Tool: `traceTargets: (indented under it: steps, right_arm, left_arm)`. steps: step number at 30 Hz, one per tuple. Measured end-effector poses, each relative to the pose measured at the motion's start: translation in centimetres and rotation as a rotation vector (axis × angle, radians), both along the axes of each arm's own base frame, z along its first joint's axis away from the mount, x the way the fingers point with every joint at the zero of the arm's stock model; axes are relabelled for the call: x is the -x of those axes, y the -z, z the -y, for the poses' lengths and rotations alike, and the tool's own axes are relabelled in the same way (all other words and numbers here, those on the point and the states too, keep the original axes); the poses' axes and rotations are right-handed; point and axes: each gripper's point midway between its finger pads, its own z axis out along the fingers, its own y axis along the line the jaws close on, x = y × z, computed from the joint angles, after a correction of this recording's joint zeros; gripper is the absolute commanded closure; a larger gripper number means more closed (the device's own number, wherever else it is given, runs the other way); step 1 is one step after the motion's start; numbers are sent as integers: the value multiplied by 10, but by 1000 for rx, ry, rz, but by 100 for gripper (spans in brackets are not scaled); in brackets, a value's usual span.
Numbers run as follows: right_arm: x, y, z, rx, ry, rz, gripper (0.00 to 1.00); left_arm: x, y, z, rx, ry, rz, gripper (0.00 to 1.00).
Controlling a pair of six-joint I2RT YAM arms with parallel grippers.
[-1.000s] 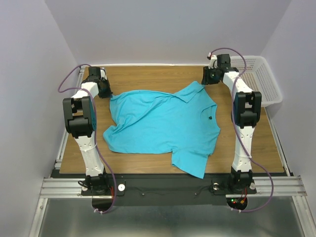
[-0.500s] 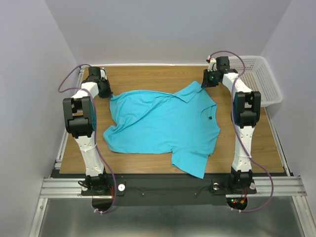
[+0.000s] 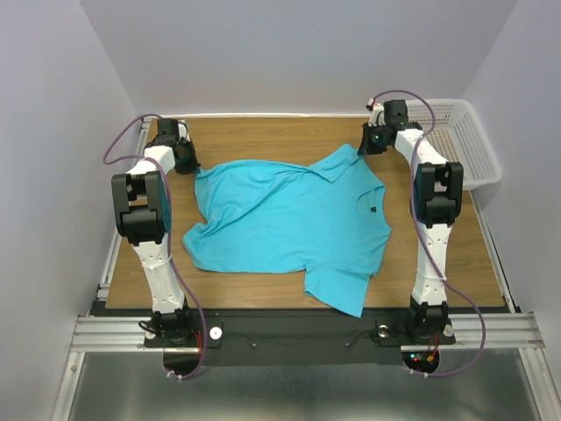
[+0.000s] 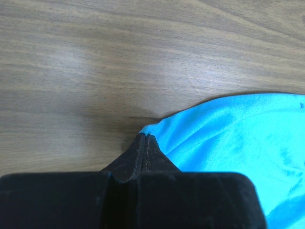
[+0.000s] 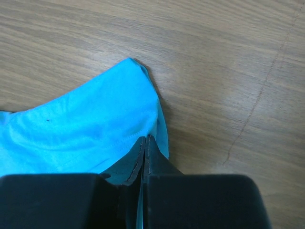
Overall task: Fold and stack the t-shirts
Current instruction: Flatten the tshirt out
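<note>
No text is readable. The small dark mark (image 3: 372,209) on the bright turquoise cloth shirt (image 3: 289,219) is illegibly small.

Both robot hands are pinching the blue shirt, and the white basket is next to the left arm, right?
Not quite. The white basket is next to the right arm, as the top view shows. The rest is true: the left gripper and the right gripper are both pinching the blue shirt.

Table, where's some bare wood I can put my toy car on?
Bare table: the far strip behind the polo shirt, and the near-left strip in front of it. Crowded: the middle, under the shirt, and its far corners, where the left pincer and right pincer pinch it.
</note>
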Motion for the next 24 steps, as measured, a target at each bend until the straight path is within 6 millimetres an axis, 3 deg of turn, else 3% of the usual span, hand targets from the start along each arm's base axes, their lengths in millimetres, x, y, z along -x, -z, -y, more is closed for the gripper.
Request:
traceTargets:
  steps: [5, 7, 11, 13, 16, 19, 24]
  right_arm:
    - [1, -18, -4, -23, -7, 17, 100]
    - [1, -40, -7, -43, -13, 48, 99]
    - [-1, -108, -18, -120, -38, 153, 100]
    - [0, -154, -24, -167, -54, 230, 99]
    - [7, -206, -27, -220, -72, 310, 99]
    - [18, -250, -29, -264, -87, 380, 99]
    - [26, -293, -18, -310, -80, 447, 99]
  left_arm:
    - [-1, -1, -1, -3, -13, 1, 100]
    - [-2, -4, -2, -3, -20, 6, 100]
    - [-5, -26, -3, -4, -32, 51, 100]
    - [-7, -41, -3, -4, -39, 85, 100]
    - [-12, -77, -4, -4, -51, 171, 100]
    - [-15, -127, -6, -7, -71, 290, 100]
    - [-12, -192, -16, -2, -115, 443, 100]
